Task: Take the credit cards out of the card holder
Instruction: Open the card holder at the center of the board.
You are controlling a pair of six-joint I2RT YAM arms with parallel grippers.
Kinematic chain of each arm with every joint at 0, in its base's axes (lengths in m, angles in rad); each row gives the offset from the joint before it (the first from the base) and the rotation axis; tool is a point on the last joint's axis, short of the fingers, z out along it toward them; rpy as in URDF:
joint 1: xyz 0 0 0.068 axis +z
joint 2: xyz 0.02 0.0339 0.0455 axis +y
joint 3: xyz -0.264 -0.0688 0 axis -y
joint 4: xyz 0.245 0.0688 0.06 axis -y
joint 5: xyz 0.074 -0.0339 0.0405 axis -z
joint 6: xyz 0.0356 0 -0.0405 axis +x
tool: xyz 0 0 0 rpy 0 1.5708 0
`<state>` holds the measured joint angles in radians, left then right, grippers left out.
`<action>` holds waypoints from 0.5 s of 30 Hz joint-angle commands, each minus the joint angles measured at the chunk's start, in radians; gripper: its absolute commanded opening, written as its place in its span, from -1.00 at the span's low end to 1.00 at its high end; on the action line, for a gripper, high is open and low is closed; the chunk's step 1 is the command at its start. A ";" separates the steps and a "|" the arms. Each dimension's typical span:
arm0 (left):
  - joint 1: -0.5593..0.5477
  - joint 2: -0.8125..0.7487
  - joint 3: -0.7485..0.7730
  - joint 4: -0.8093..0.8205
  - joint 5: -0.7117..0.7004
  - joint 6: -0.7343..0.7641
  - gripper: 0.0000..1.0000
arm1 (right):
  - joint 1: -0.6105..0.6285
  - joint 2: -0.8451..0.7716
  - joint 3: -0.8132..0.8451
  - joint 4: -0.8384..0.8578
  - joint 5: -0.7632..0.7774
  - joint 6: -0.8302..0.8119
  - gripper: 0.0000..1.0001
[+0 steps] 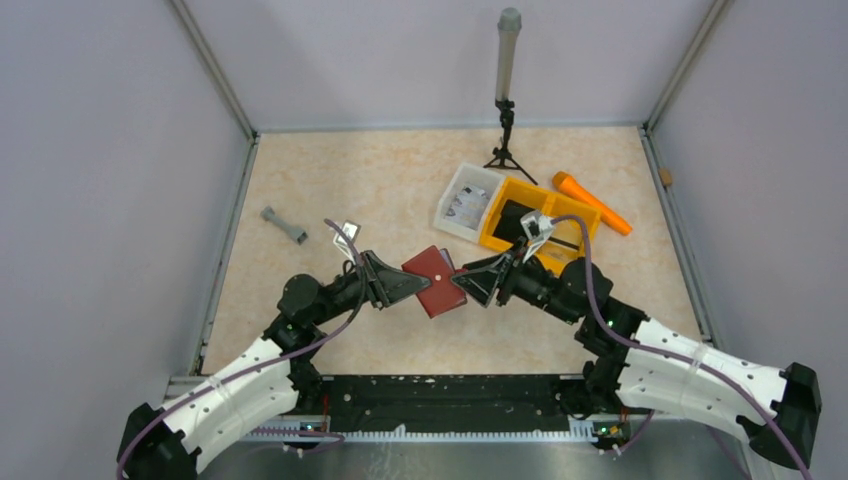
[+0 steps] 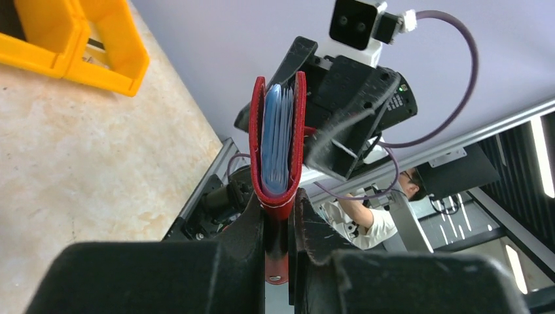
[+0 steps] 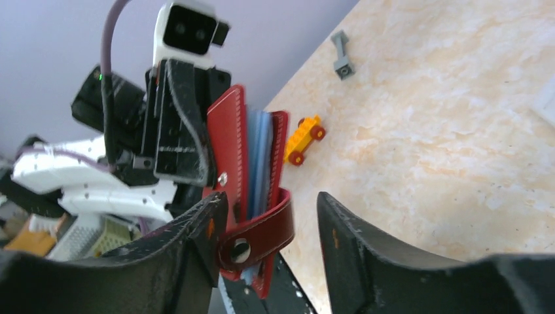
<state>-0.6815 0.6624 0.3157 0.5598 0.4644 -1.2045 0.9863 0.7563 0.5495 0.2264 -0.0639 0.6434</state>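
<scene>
The dark red card holder [image 1: 436, 281] hangs in the air between the two arms, lying flat. My left gripper [image 2: 280, 204] is shut on its folded spine, and the spine's end shows between the fingers. Pale bluish credit cards [image 2: 275, 137] show edge-on between the two red covers. My right gripper [image 3: 271, 199] is open around the holder's opposite edge. Its left finger [image 3: 208, 219] rests against the unsnapped tab [image 3: 262, 226], and its right finger stands well apart. The credit cards [image 3: 259, 157] also show in the right wrist view, still inside the card holder [image 3: 227, 140].
A yellow-orange divided bin [image 1: 573, 219] and a white tray [image 1: 481, 179] stand at the back right, with an orange tool [image 1: 592, 202] beside them. A small tripod with a grey tube [image 1: 507, 100] stands at the back. A grey part [image 1: 284, 226] lies left. A yellow toy car [image 3: 304, 139] sits on the table.
</scene>
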 commanded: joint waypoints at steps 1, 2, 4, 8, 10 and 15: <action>0.003 -0.014 0.005 0.141 0.032 -0.031 -1.00 | 0.004 -0.053 0.016 0.042 0.172 0.034 -0.03; 0.003 -0.018 0.005 0.148 0.034 -0.034 -1.00 | 0.004 -0.061 0.015 0.031 0.197 0.036 -0.13; 0.003 -0.023 0.002 0.168 0.036 -0.040 -1.00 | 0.004 -0.072 0.010 0.009 0.229 0.044 -0.30; 0.003 -0.021 -0.020 0.245 0.044 -0.075 -1.00 | 0.004 -0.058 0.007 0.023 0.185 0.054 -0.41; 0.003 -0.014 -0.030 0.281 0.045 -0.087 -1.00 | 0.005 -0.038 0.014 0.034 0.147 0.057 -0.20; 0.003 -0.012 -0.036 0.314 0.039 -0.099 -1.00 | 0.004 0.013 0.030 0.063 0.076 0.079 -0.05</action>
<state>-0.6815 0.6556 0.2810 0.7383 0.4984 -1.2781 0.9863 0.7429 0.5495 0.2279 0.0708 0.7033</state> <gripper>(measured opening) 0.125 0.520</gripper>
